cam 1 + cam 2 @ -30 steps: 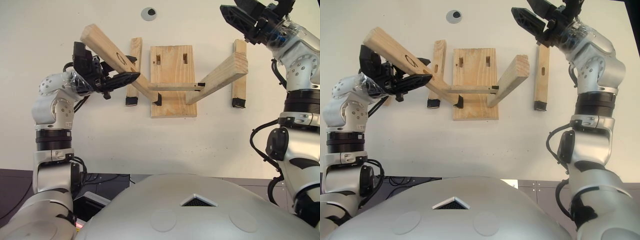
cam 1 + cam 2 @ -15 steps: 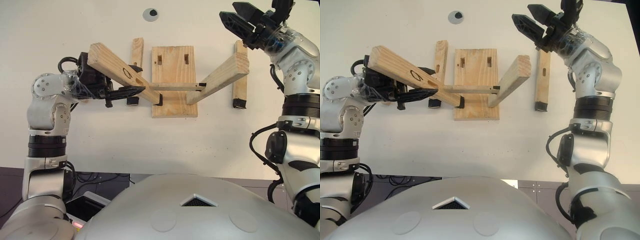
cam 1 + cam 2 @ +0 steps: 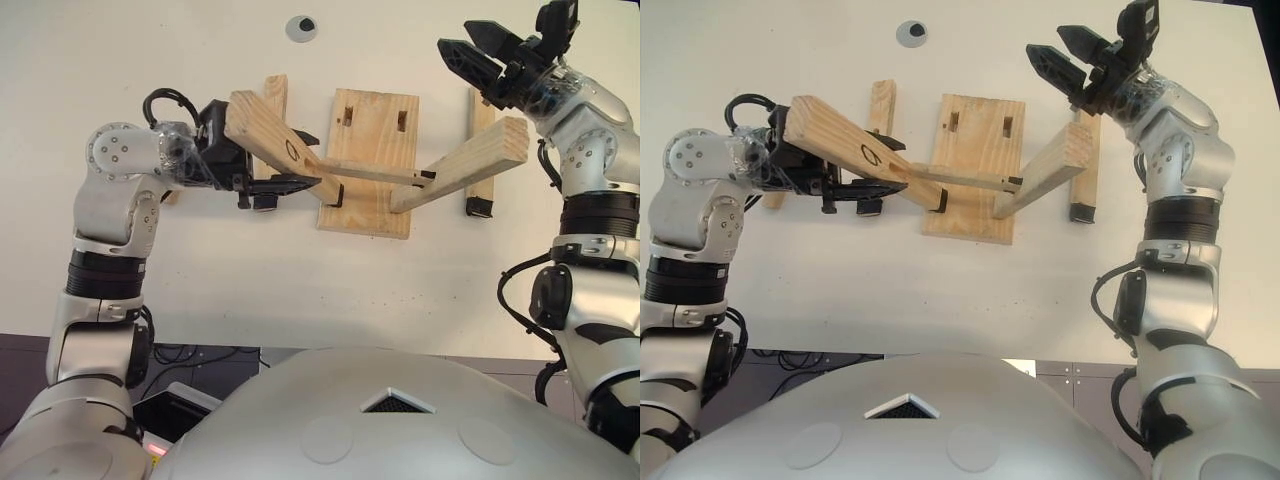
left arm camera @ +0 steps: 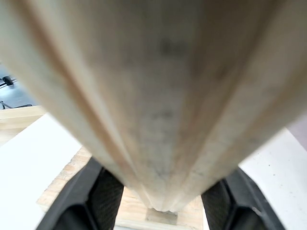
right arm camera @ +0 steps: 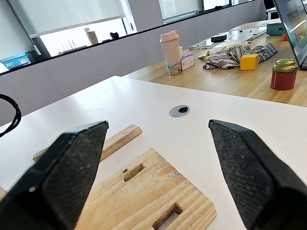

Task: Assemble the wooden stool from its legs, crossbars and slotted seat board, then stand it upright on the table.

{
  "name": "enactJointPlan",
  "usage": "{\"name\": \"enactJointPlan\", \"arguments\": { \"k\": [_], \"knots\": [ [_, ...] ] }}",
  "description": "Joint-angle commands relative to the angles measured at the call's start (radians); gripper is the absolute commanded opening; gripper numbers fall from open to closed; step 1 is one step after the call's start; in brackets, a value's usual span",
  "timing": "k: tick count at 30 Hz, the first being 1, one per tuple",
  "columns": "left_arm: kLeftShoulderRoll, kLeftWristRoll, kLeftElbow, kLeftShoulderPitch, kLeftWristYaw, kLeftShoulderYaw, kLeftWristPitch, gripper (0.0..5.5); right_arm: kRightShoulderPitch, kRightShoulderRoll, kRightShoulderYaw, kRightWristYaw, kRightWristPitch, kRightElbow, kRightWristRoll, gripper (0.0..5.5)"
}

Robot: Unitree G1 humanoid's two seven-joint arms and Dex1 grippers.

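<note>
The left gripper (image 3: 295,160) is clamped across the held leg (image 3: 268,135), one finger above and one below, and this leg is raised at a slant over the far middle of the table (image 3: 300,270). It is joined by the crossbar (image 3: 375,177) to the second leg (image 3: 465,168), which slants the opposite way. The lower ends of both joined legs are seen over the near part of the seat board (image 3: 372,140); whether they press on it cannot be told. Since a second ago the joined frame has been carried toward the table's right edge, so that the second leg's upper end now crosses in front of the right loose leg (image 3: 480,195). The seat board, earlier square to the table's edges, is now shifted the same way and slightly turned. The left loose leg (image 3: 273,88) is found where it was, flat on the table and partly hidden behind the held leg. The right gripper (image 3: 455,34) is held in the air above the far right of the table, its fingers spread wide with nothing between them; it has been turned and lowered a little. The grommet (image 3: 297,27) is seen near the far edge.
</note>
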Motion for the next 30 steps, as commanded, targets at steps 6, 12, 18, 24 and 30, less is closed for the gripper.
{"name": "enactJointPlan", "arguments": {
  "k": [6, 12, 18, 24, 30],
  "knots": [
    [0.045, 0.007, -0.041, -0.047, 0.074, -0.01, 0.246, 2.06, 0.023, 0.016, 0.002, -0.015, -0.028, 0.011, -0.016, 3.85],
    [0.056, 0.028, -0.093, -0.044, 0.056, -0.044, 0.265, 2.06, 0.033, 0.015, 0.008, -0.02, -0.038, 0.017, -0.021, 3.85],
    [0.086, 0.098, -0.1, -0.107, 0.081, -0.092, 0.292, 2.06, 0.051, 0.012, 0.012, -0.026, -0.044, 0.008, -0.024, 3.85],
    [0.169, 0.226, -0.076, -0.125, 0.046, -0.24, 0.317, 2.03, 0.059, 0.014, 0.014, -0.031, -0.051, 0.007, -0.025, 3.85],
    [0.152, 0.309, 0.148, -0.012, 0.07, -0.391, 0.296, 2.01, 0.061, 0.02, 0.026, -0.026, -0.051, 0.012, -0.029, 3.85]
  ]
}}
